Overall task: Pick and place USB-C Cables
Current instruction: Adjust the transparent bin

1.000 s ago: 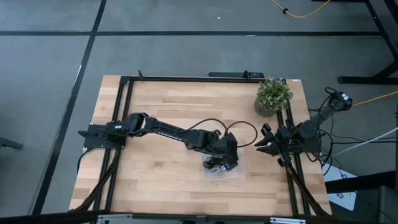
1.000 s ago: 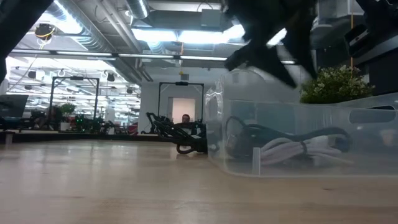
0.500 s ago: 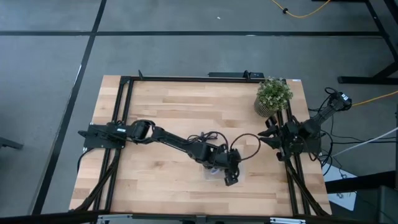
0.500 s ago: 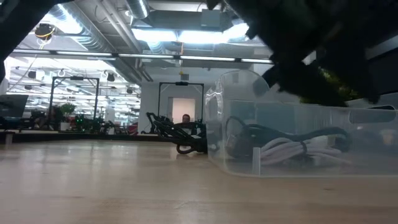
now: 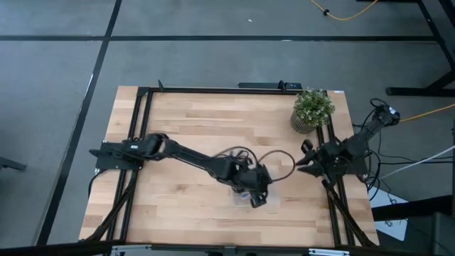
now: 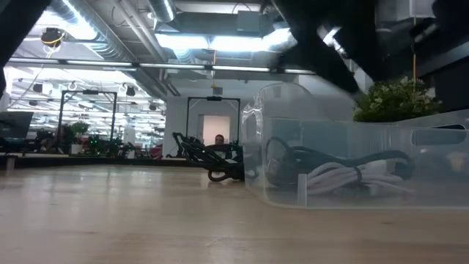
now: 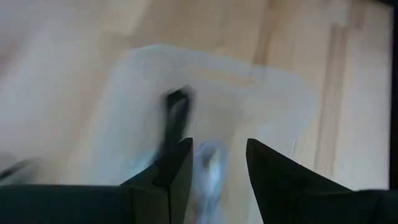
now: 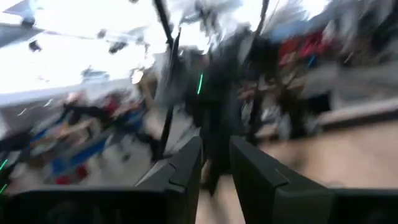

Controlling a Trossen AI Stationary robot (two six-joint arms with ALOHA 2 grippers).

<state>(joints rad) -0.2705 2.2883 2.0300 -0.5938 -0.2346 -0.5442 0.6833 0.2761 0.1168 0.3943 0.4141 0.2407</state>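
Observation:
A clear plastic container (image 5: 272, 202) stands near the table's middle, toward the near edge. Inside it lie USB-C cables: a pale bundle (image 6: 355, 176) and a black one (image 6: 286, 158). The left wrist view shows them too, as the black cable (image 7: 176, 115) and the pale bundle (image 7: 208, 168). My left gripper (image 7: 217, 162) hangs open above the container (image 7: 273, 106), slanting down, nothing between its fingers; from above it is my left gripper (image 5: 257, 200). My right gripper (image 5: 302, 161) waits open at the table's right edge, pointing left.
A potted plant (image 5: 313, 110) stands at the far right corner, close to my right arm. A black frame (image 5: 142, 128) runs along the table's edges. Bare wood (image 5: 178, 199) lies left of the container. A person shows far off in the room (image 6: 218, 139).
My left gripper has swung over the container toward the table's near edge, rolling a little; its fingers stay apart. The container and its cables have kept still.

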